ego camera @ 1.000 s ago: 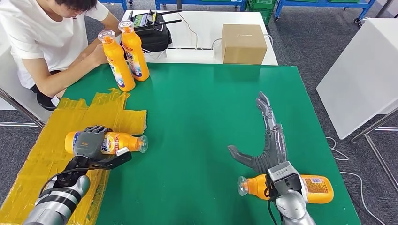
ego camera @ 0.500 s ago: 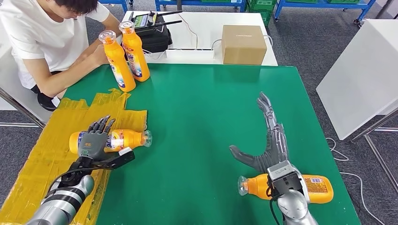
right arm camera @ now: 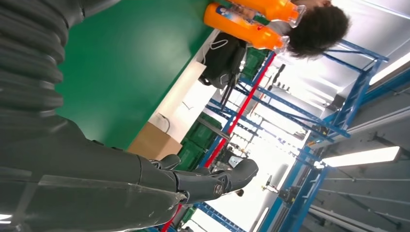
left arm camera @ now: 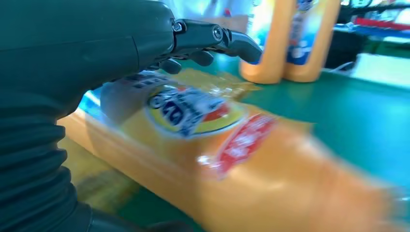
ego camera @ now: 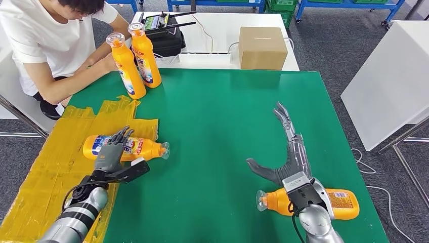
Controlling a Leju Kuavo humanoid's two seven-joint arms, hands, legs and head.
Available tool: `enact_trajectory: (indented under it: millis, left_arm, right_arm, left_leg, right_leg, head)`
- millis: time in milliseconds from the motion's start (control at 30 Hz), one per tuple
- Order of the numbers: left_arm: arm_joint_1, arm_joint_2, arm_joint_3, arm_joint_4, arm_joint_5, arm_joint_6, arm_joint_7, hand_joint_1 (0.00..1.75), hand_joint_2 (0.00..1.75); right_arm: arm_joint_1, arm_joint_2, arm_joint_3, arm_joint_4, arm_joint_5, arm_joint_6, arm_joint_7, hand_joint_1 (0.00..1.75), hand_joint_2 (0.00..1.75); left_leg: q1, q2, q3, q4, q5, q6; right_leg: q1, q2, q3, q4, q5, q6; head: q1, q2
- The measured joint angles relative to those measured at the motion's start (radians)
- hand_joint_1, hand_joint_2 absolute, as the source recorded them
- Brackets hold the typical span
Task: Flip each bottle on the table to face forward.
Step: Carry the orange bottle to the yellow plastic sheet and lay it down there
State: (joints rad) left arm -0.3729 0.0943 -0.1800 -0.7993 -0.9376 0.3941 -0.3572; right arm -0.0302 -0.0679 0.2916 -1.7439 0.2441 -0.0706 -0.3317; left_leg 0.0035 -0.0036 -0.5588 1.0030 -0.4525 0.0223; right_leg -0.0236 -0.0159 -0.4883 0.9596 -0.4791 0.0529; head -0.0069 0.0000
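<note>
- A person (ego camera: 45, 45) sits at the bench's (ego camera: 217, 116) far left corner, an arm beside two upright orange bottles (ego camera: 135, 58); a wide sweep of the robot's arm that way could topple them.
- The left hand (ego camera: 112, 154) rests on top of a bottle lying on the yellow taped sheet (ego camera: 50, 162), its fingers (ego camera: 120, 136) spread over the label rather than wrapped round it. The lying bottle (ego camera: 126, 148) points its cap toward the middle of the bench. With no firm hold, the round body could roll out from under the palm and off across the green surface.
- The left wrist view shows that bottle blurred, label up; whether the front face sits squarely forward cannot be told, so it may stop short or over-turn.
- The right hand (ego camera: 286, 152) is raised above the table with fingers spread and holds nothing, just beyond a second lying bottle (ego camera: 338, 202).
- That bottle sits near the bench's near edge, partly under the right wrist; a careless pull-back could push it off.
</note>
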Motion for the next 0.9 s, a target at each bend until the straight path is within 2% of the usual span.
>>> enact_trajectory:
  millis: [100,367,533,733,900]
  left_arm:
    - [0.028,-0.012,0.001,-0.063,0.081,-0.041,-0.039,0.00,1.75]
    - [0.061,-0.022,0.004,-0.144,0.126,-0.069,-0.064,0.00,1.75]
    - [0.120,-0.035,0.008,-0.282,0.382,-0.239,-0.183,0.00,1.75]
    - [0.216,-0.038,0.024,-0.523,0.616,-0.460,-0.253,0.00,1.75]
    - [0.265,-0.044,0.039,-0.630,0.656,-0.522,-0.265,0.00,1.75]
  right_arm:
    - [0.001,-0.001,-0.003,0.003,0.009,0.000,0.001,0.00,1.75]
    - [0.001,-0.002,-0.004,0.005,0.019,-0.002,0.003,0.00,1.75]
    - [0.011,-0.022,-0.004,0.005,0.123,-0.019,0.020,0.00,1.75]
    - [0.030,-0.117,-0.002,0.004,0.295,0.025,0.033,0.00,1.75]
    - [0.050,-0.231,0.001,0.004,0.395,0.079,0.059,0.00,1.75]
  left_leg:
    - [0.000,0.000,0.000,0.000,0.000,0.000]
    - [0.000,0.000,-0.001,0.000,0.000,0.000]
    - [0.000,0.000,-0.001,0.000,0.000,0.000]
    - [-0.001,0.000,-0.003,0.000,0.000,0.000]
    - [-0.001,0.000,-0.003,0.000,0.000,0.000]
  right_leg:
    - [0.000,0.000,0.000,0.000,0.000,0.000]
    - [0.000,0.000,-0.001,0.000,0.000,0.000]
    - [0.000,0.000,-0.001,0.000,0.000,0.000]
    - [0.000,0.000,-0.003,-0.001,0.000,0.000]
    - [0.000,0.000,-0.003,-0.001,0.000,0.000]
  head:
    - [0.000,0.000]
    - [0.000,0.000]
    - [0.000,0.000]
    - [0.000,0.000]
    - [0.000,0.000]
